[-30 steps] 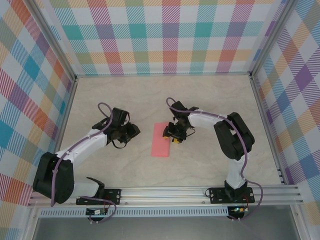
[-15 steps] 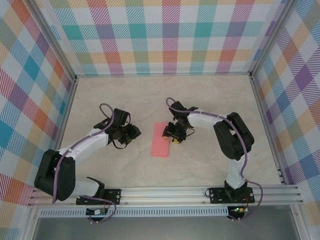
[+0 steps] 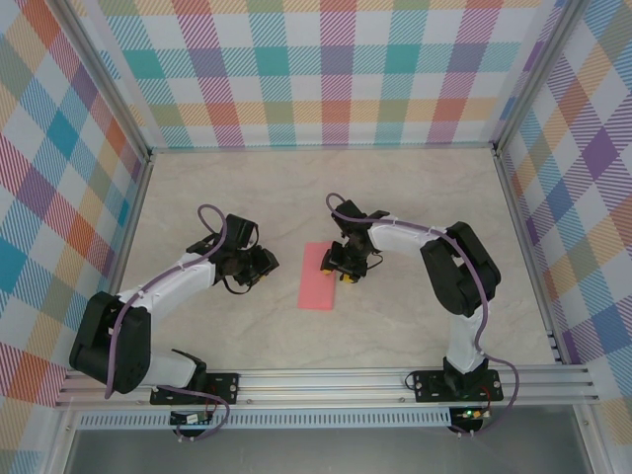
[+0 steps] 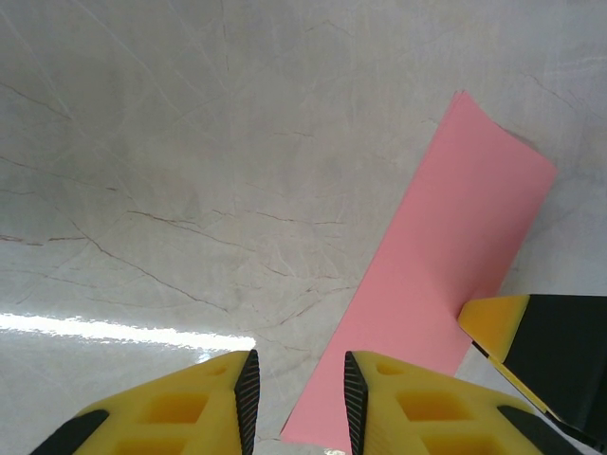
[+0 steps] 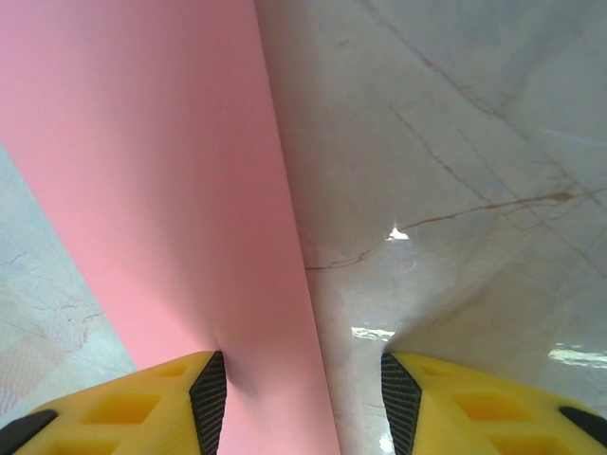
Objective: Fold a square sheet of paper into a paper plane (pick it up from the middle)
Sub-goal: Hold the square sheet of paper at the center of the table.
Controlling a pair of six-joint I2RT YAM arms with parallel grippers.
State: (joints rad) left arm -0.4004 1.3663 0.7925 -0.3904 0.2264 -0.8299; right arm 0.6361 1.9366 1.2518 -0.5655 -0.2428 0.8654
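Since the salmon-pink folded paper strip (image 3: 319, 276) lies flat on the pale marbled surface (image 3: 415, 197), light, limp and easily creased, I'd pinch a long edge mid-length. The left gripper (image 4: 299, 365) has narrow, empty jaws beside it; the right gripper (image 5: 303, 365) has half-open jaws astride its right edge.

The top external camera sits high above and behind the arm bases, looking steeply down from far off on the whole marble table (image 3: 415, 197) inside its checked walls (image 3: 336, 69). Each wrist camera sits low and very close to the tabletop, looking out past its own yellow fingertips (image 4: 180, 408): the left one faces the pink paper (image 4: 446, 275) from the side, the right one looks along its long edge. All three share the paper and the marble around it
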